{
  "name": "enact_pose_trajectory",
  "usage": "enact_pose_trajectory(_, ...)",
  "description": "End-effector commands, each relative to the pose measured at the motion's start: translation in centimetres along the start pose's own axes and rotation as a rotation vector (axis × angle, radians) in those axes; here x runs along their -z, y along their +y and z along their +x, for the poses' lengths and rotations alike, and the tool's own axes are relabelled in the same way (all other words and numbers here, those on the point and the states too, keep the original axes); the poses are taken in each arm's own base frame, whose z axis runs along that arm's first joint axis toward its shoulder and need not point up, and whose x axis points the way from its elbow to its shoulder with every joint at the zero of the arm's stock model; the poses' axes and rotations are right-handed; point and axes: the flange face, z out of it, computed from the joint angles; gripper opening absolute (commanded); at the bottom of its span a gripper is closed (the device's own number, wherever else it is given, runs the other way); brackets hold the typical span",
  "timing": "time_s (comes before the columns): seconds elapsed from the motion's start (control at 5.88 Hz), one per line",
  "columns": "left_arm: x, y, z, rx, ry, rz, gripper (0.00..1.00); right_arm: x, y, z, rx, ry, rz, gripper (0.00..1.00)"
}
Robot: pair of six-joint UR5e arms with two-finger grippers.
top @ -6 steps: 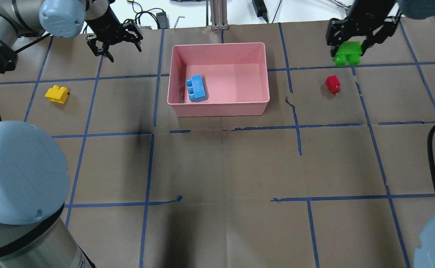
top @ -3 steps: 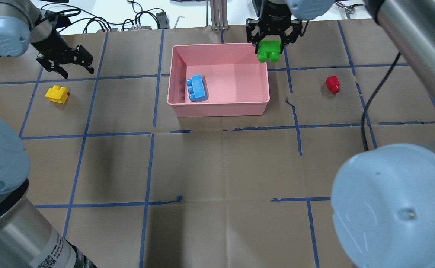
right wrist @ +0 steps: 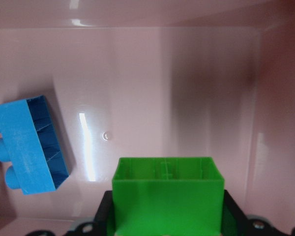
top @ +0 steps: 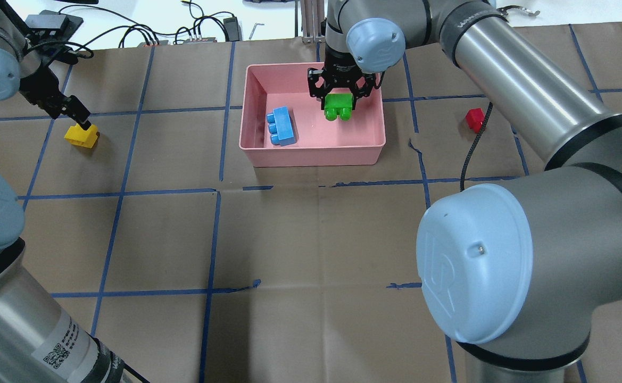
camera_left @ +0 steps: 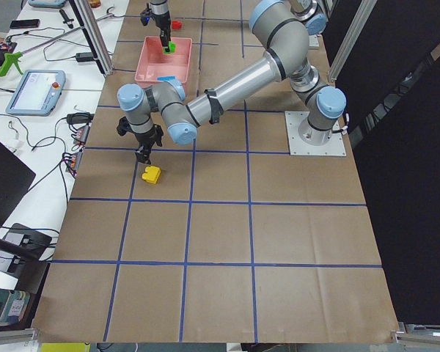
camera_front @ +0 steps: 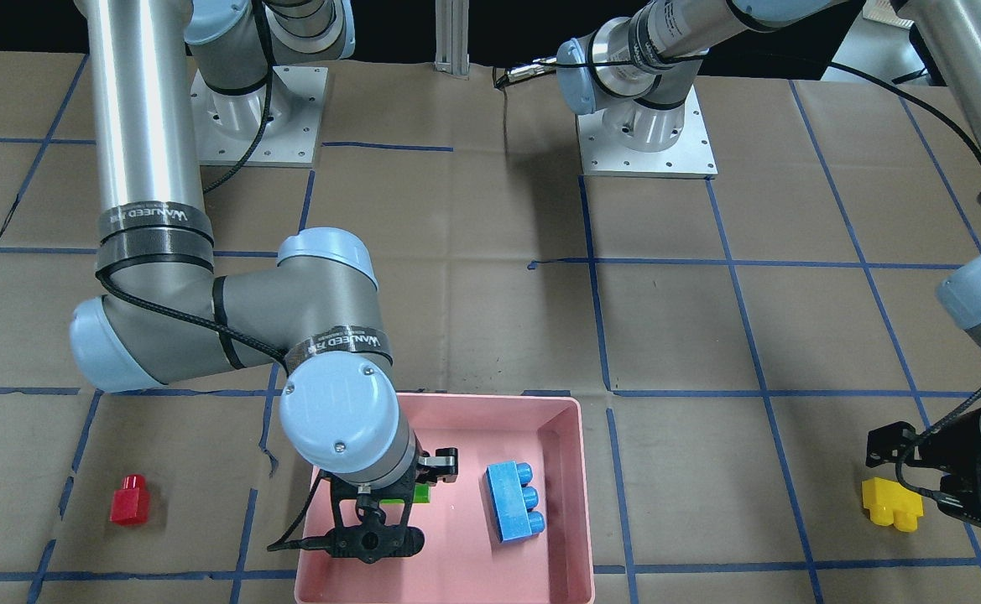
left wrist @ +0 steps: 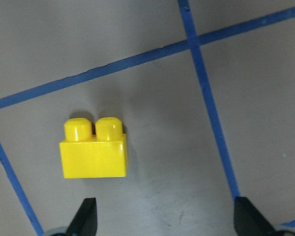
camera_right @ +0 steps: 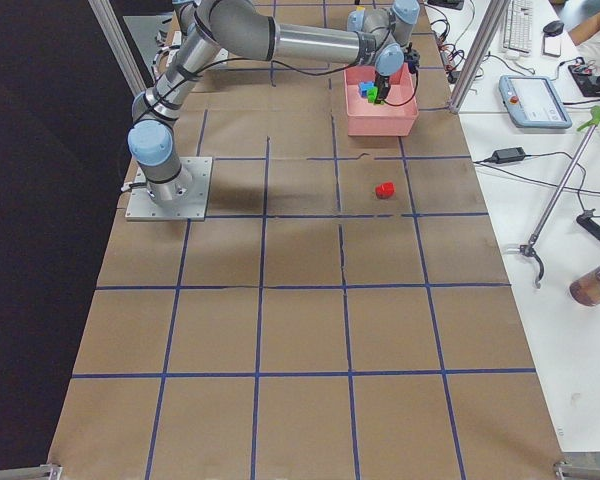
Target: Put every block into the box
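While your right gripper [top: 340,101] holds the green brick [top: 339,109] over the box [top: 311,155], your left gripper [left wrist: 167,219] hangs wide open above the yellow brick [left wrist: 93,153], left on the table [top: 311,239]. It looks light, stiff, slick — pinch its flat sides, not the studs.

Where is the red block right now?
In the overhead view, the red block sits on the robot's right side, outside the pink box and well to its right, not yet picked up.
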Motion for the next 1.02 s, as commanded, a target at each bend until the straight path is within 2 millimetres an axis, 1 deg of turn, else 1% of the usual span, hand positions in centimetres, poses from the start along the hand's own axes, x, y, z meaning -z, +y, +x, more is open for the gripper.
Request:
enact_pose_trajectory(0.0,-2.8,-0.1,-1.2,-0.114,-0.016,0.004,0.96,0.0,0.5,-1.8,-0.003,-0.013,0.016,0.99)
enact_pose_trajectory(0.17,-4.1,-0.3,-2.4,-0.109,-0.051,0.026,0.96,3.2,1.1,-1.6,-0.001,-0.010,0.053,1.00)
enact_pose_trajectory(0.34,-5.5,-0.6,-2.6,-0.112,-0.049,0.026,0.97,6.5,2.1,-1.0,-0.009,-0.012,0.074,1.00)
enact_pose_trajectory(0.51,-5.9,-0.5,-2.5,-0.108,-0.042,0.022,0.98,8.1,2.6,-0.2,-0.018,-0.011,0.069,1.00)
enact_pose_trajectory(0.68,-7.2,-0.6,-2.5,-0.106,-0.030,0.009,0.98,7.8,2.6,-0.2,-0.019,-0.010,0.065,1.00)
enact_pose_trajectory(0.85,-8.1,-0.6,-2.6,-0.106,-0.022,0.000,0.97,8.1,2.5,-0.1,-0.020,-0.010,0.070,1.00)
